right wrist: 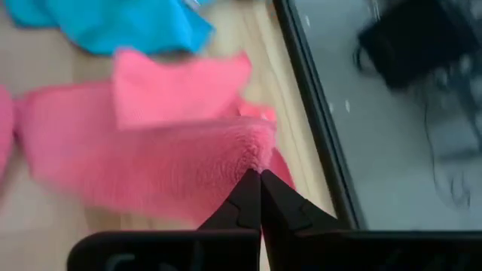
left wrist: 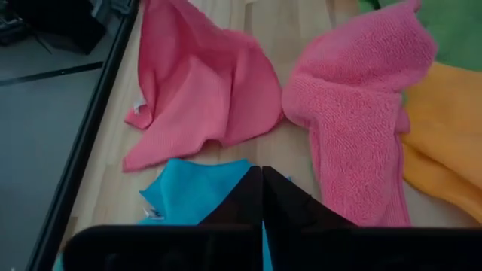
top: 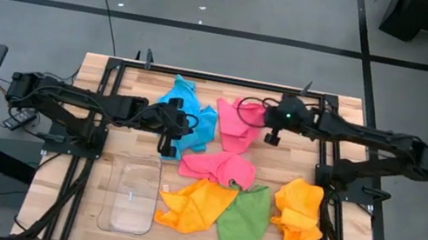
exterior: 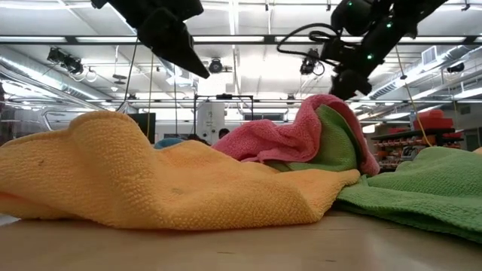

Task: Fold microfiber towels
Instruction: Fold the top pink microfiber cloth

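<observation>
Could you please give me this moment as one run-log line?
left gripper: shut, over sky-blue microfiber towel | right gripper: shut on far pink microfiber towel | folding: not yet done

Six towels (top: pixel 219 167) lie spread over the table (top: pixel 76 202): two near its far edge, four toward the near edge, right of a tray (top: pixel 130 198).

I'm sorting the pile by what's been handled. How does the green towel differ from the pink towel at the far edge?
The green towel lies spread at the near edge, untouched; the pink towel sits bunched at the far edge, with the right gripper shut on its edge. Green partly overlaps an orange towel; pink lies clear. Both are unfolded.
</observation>
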Robot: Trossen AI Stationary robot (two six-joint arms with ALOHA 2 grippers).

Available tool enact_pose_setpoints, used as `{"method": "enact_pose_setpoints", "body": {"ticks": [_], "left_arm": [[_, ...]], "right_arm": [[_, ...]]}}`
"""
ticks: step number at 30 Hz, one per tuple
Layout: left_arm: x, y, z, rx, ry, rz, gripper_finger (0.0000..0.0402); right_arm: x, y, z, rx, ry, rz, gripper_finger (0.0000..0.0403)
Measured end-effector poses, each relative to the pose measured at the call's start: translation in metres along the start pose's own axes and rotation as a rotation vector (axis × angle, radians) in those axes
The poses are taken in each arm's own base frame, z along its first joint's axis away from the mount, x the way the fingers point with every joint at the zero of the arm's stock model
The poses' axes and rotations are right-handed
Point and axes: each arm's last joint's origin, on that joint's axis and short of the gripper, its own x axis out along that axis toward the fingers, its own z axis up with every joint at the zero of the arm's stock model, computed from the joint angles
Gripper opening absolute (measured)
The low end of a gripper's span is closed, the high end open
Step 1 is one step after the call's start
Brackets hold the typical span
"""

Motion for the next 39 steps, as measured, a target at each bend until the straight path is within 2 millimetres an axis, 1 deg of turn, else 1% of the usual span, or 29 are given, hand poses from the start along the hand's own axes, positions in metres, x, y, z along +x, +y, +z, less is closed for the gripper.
{"method": "enact_pose_setpoints", "body": {"ticks": [2,5,10,12,15,17,19,22,24,26,28,31,34,39], "left_arm": [[0.0,0.0,0.0,0.0,0.0,0.0,0.0024],[0.0,0.0,0.001,-0.001,-0.006,0.001,0.0029],[0.0,0.0,0.002,0.004,-0.022,0.005,0.0014],[0.0,0.001,0.003,0.004,-0.03,0.006,0.0009],[0.0,0.001,0.004,0.018,-0.036,0.008,0.0007],[0.0,0.001,0.004,0.017,-0.043,0.009,0.0013],[0.0,0.001,0.005,0.015,-0.052,0.011,0.0022],[0.0,0.001,0.006,0.014,-0.058,0.012,0.0029],[0.0,0.001,0.006,0.016,-0.057,0.013,0.0029],[0.0,0.001,0.006,0.02,-0.057,0.012,0.0027],[0.0,0.001,0.006,0.024,-0.057,0.013,0.0021],[0.0,0.001,0.006,0.025,-0.056,0.013,0.0012],[0.0,0.001,0.006,0.025,-0.056,0.012,0.001],[0.0,0.001,0.007,0.039,-0.066,0.013,0.0023]], "right_arm": [[-0.004,-0.003,-0.004,0.055,0.036,0.002,0.0005],[-0.002,-0.003,-0.012,0.13,0.12,0.014,0.0005],[0.006,-0.001,-0.026,0.229,0.29,0.027,0.0005],[0.008,0.0,-0.029,0.252,0.332,0.029,0.0009],[0.009,0.002,-0.033,0.266,0.375,0.032,0.003],[0.009,0.003,-0.035,0.269,0.411,0.037,0.0055],[0.005,0.002,-0.032,0.274,0.438,0.041,0.0084],[-0.005,0.001,-0.021,0.273,0.44,0.052,0.0126],[-0.012,0.003,-0.012,0.25,0.409,0.067,0.0148],[-0.015,0.009,-0.003,0.186,0.346,0.095,0.0163],[-0.014,0.02,0.002,0.085,0.284,0.147,0.0169],[-0.011,0.039,0.001,-0.02,0.213,0.242,0.0171],[-0.007,0.055,-0.005,-0.061,0.171,0.284,0.0167],[0.003,0.074,-0.019,-0.019,0.12,0.349,0.0158]]}}
